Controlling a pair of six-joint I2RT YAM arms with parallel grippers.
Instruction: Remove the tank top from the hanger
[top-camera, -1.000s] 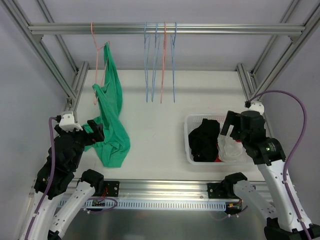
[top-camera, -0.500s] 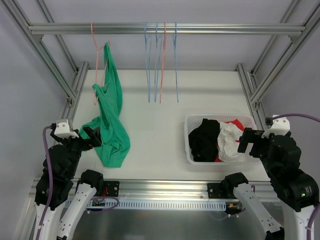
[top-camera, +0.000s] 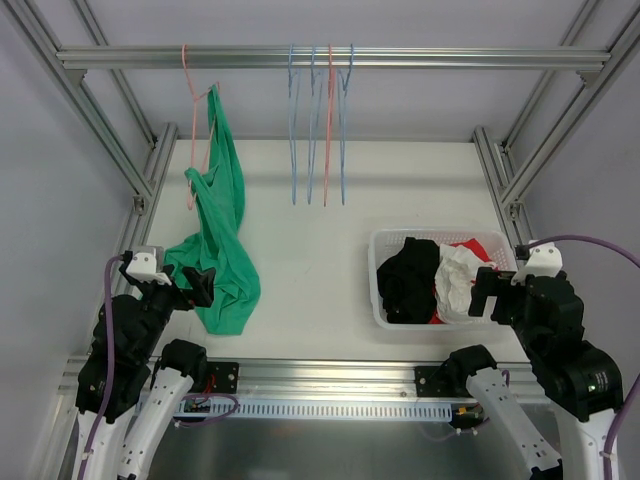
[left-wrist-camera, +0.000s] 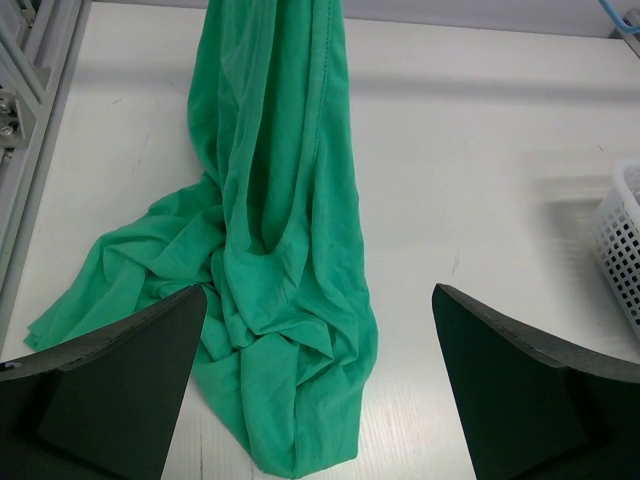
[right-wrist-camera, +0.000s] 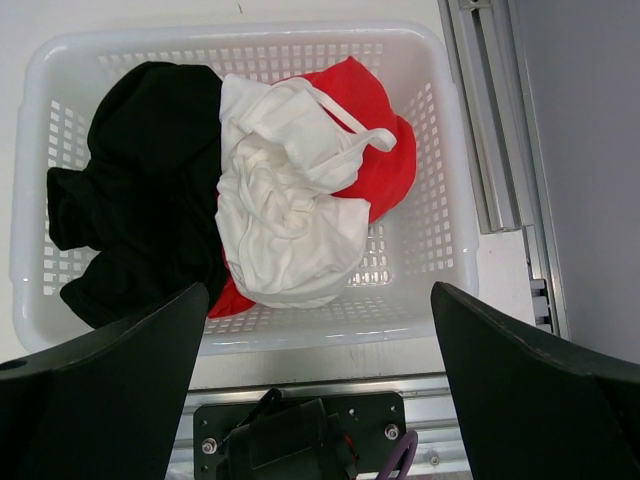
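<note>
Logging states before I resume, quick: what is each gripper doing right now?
Left gripper: open, empty, jaws spread facing the green tank top.
Right gripper: open, empty, jaws spread facing the white basket.

Bright even overhead light, soft shadows (faint), all views sharp, no glare.

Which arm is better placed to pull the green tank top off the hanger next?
Left. The left gripper is open, facing the tank top where it heaps on the table; the right gripper hangs by the basket, far from it.
</note>
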